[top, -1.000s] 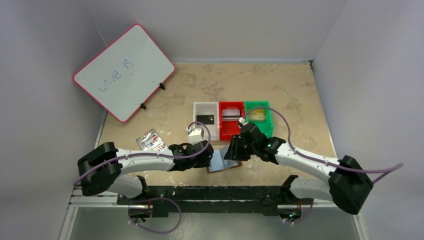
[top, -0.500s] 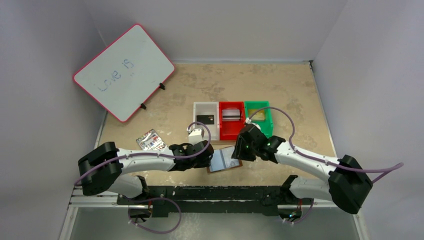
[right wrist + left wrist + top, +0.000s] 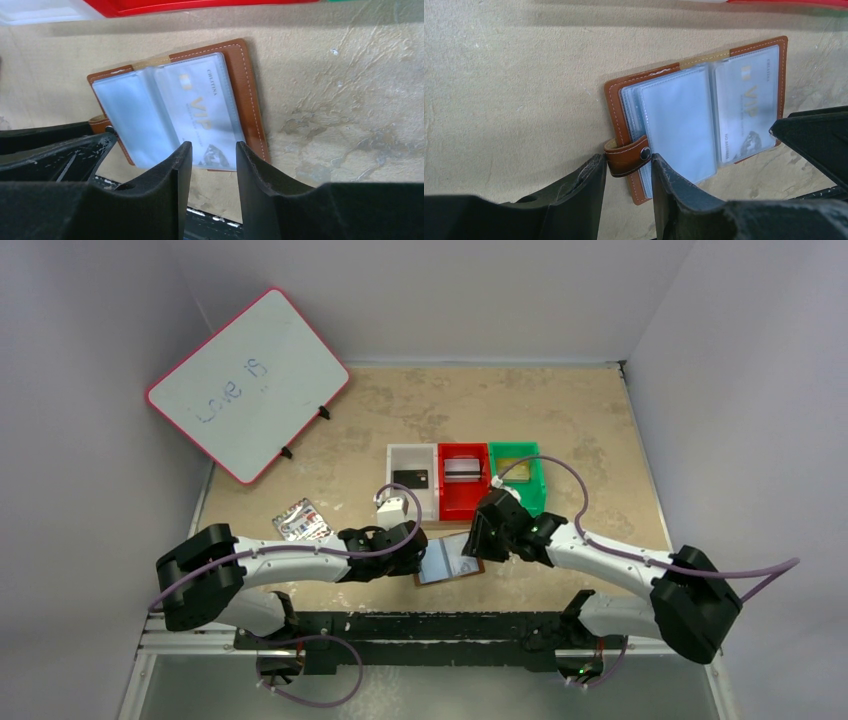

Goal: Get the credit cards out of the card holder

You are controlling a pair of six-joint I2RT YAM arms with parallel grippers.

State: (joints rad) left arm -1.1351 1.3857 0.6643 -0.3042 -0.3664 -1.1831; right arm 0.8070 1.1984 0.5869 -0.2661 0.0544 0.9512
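Note:
The brown card holder [image 3: 452,564] lies open on the table, its clear sleeves up. A pale VIP credit card [image 3: 205,114] sits in the right-hand sleeve, also seen in the left wrist view as the same card [image 3: 748,107]. My left gripper [image 3: 626,165] is shut on the snap tab [image 3: 629,159] at the holder's left edge. My right gripper [image 3: 212,150] is open; its fingers straddle the near edge of the VIP card's sleeve without clamping it. Other credit cards lie in the bins: a black one [image 3: 411,479], a silvery one [image 3: 461,468] and a gold one [image 3: 514,471].
The white bin [image 3: 393,468], red bin [image 3: 443,490] and green bin [image 3: 541,485] stand in a row just behind the holder. A white pack with rainbow stripes [image 3: 302,521] lies to the left. A pink-rimmed whiteboard [image 3: 248,383] stands at the back left.
My right gripper has shifted a little to the right off the holder's middle, so more of the sleeves show. The left gripper has kept its hold on the tab.

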